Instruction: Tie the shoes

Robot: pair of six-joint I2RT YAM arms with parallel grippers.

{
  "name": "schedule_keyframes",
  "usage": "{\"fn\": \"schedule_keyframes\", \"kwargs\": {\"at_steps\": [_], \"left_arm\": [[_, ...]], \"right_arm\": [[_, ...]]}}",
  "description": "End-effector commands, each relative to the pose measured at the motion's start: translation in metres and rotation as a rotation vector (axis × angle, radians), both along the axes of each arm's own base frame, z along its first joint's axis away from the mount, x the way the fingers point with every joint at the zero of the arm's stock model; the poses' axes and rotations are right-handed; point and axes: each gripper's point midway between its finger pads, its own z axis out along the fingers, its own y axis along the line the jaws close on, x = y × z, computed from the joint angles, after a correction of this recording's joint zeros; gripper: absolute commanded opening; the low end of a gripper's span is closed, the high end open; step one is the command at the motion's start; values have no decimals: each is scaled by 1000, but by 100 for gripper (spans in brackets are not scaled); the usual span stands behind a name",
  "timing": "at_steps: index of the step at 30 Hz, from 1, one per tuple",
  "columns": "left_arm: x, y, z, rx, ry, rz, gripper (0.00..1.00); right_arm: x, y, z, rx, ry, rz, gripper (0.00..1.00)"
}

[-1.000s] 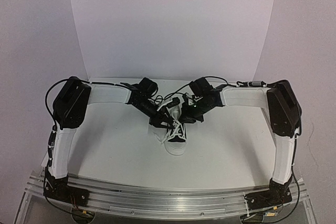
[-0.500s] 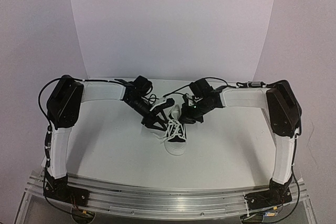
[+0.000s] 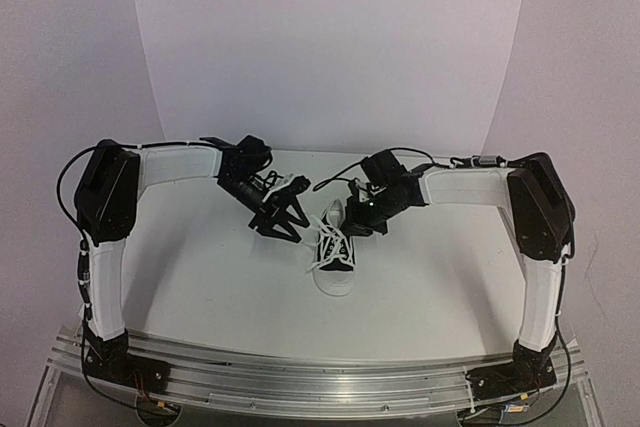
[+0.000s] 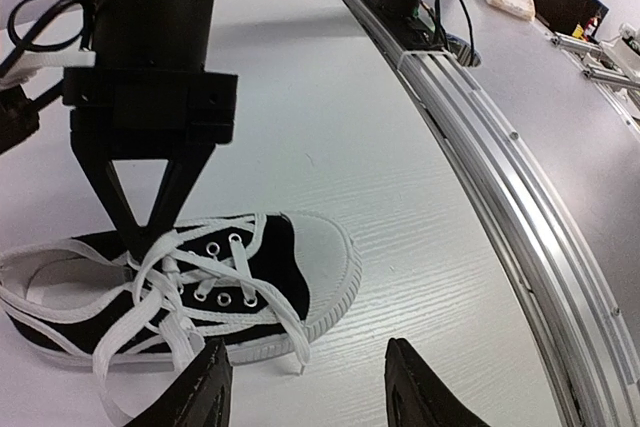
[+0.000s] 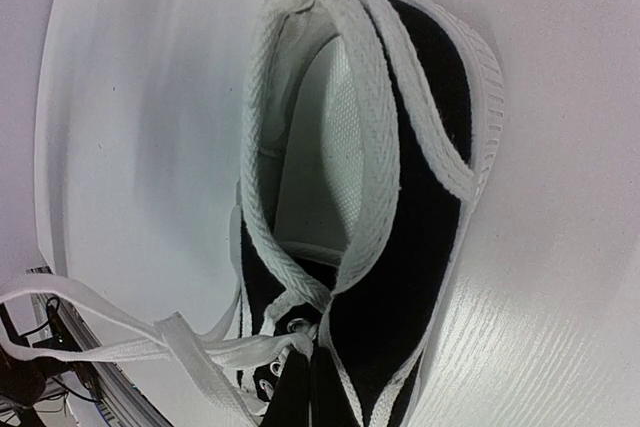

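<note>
The small black sneaker (image 3: 336, 259) with white toe cap and loose white laces lies mid-table, toe toward the near edge. My left gripper (image 3: 283, 220) is open and empty, just left of the shoe. In the left wrist view its fingertips (image 4: 207, 390) stand wide apart near the toe cap (image 4: 322, 255), touching nothing. My right gripper (image 3: 357, 223) is at the shoe's top eyelets. In the right wrist view its gripper (image 5: 310, 392) is shut on a white lace (image 5: 215, 350) beside the shoe's opening (image 5: 320, 117). The left wrist view shows it too (image 4: 143, 232), tips closed in the laces (image 4: 175, 292).
The white tabletop (image 3: 200, 277) runs out to an aluminium rail (image 3: 320, 377) at the near edge, also seen in the left wrist view (image 4: 520, 207). White backdrop walls stand behind and at both sides. A loose lace end (image 4: 290, 342) lies on the table by the sole.
My left gripper has drawn back from the shoe toward the left and rear, its arm swinging outward. The right gripper and the shoe have stayed in place.
</note>
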Motion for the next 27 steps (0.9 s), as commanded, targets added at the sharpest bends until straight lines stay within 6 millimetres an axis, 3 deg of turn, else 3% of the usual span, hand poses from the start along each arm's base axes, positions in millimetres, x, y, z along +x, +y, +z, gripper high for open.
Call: {"fn": "schedule_keyframes", "kwargs": {"at_steps": [1, 6, 10, 13, 15, 18, 19, 23, 27], "left_arm": [[-6, 4, 8, -54, -81, -58, 49], [-1, -1, -3, -78, -74, -72, 52], [-10, -25, -17, -105, 46, -104, 54], [-13, -41, -12, -139, 114, -108, 53], [-12, -46, -4, -175, 143, -108, 46], [-10, -51, 1, -215, 178, -109, 24], [-13, -50, 4, -238, 188, -127, 23], [-43, -49, 11, -309, 141, -239, 42], [-67, -39, 3, -337, 39, -324, 46]], "right_arm": [[3, 1, 18, 18, -40, -7, 0], [3, 2, 15, 19, -33, -3, 0], [2, 2, 13, 20, -29, -3, 0], [2, 3, 12, 26, -26, -1, 0], [3, 2, 9, 25, -21, -3, 0], [1, 3, 4, 34, -8, -6, 0], [1, 3, 2, 38, -2, -9, 0], [1, 3, 0, 47, 8, -21, 0], [2, 1, 0, 46, 8, -27, 0]]}}
